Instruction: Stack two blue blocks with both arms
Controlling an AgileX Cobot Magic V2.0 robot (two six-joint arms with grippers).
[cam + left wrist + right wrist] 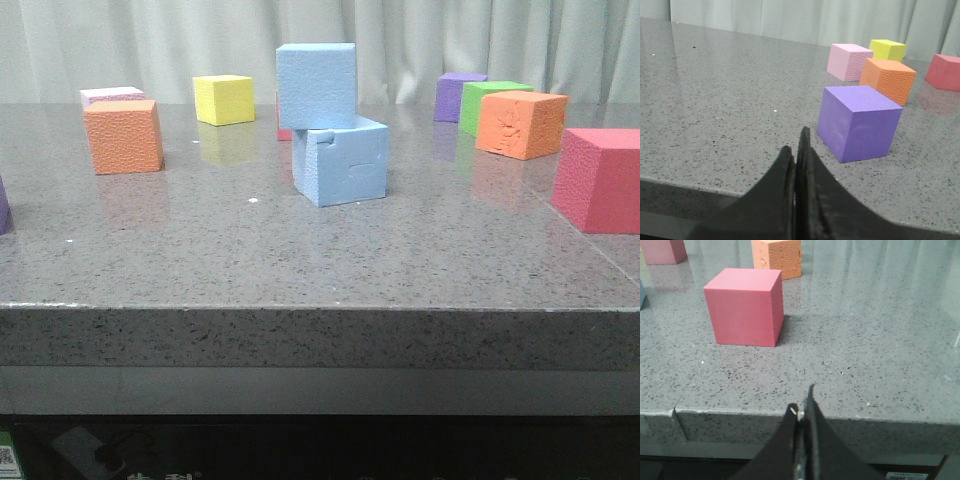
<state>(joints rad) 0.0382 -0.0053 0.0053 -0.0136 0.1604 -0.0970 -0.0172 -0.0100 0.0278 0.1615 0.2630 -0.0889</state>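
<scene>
The clean blue block (316, 84) sat on top of the notched blue block (341, 160) near the middle of the tabletop (200, 260), shifted toward the left and back so it overhung that side. The stacking step looked finished. The left gripper (799, 155) hung low at the tabletop's edge near a purple cube (859, 122), jaws pressed together and empty; the right gripper (803, 412), near a pink cube (746, 306), likewise. The next move probably called only for keeping both arms clear of the stack.

No readable text, label or number on anything.
</scene>
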